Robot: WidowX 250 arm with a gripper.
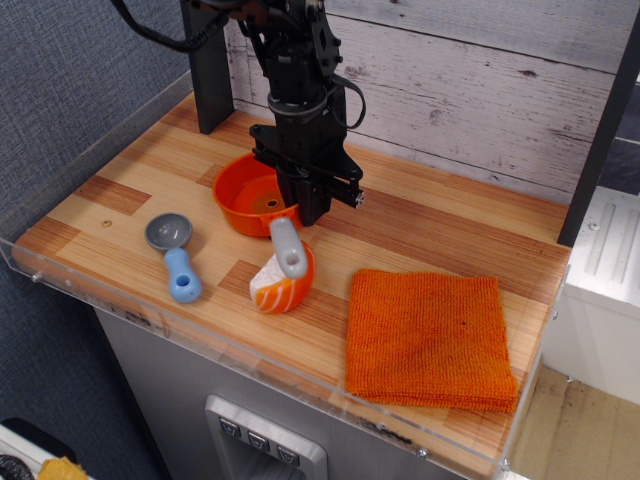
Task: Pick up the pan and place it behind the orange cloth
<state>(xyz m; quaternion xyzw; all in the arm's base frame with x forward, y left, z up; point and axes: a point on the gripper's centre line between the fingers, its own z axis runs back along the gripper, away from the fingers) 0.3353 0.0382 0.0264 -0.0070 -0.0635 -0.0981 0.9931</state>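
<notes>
The orange pan is at the middle left of the wooden table, tilted. Its light-grey handle points toward the front, over the sushi toy. My gripper comes down from above and is shut on the pan's right rim where the handle joins. The pan looks slightly raised on that side. The orange cloth lies flat at the front right, well apart from the pan and the gripper.
An orange-and-white salmon sushi toy lies just under the handle's end. A grey scoop with a blue handle lies at the front left. A black post stands at the back left, before a plank wall. A clear acrylic rim edges the table.
</notes>
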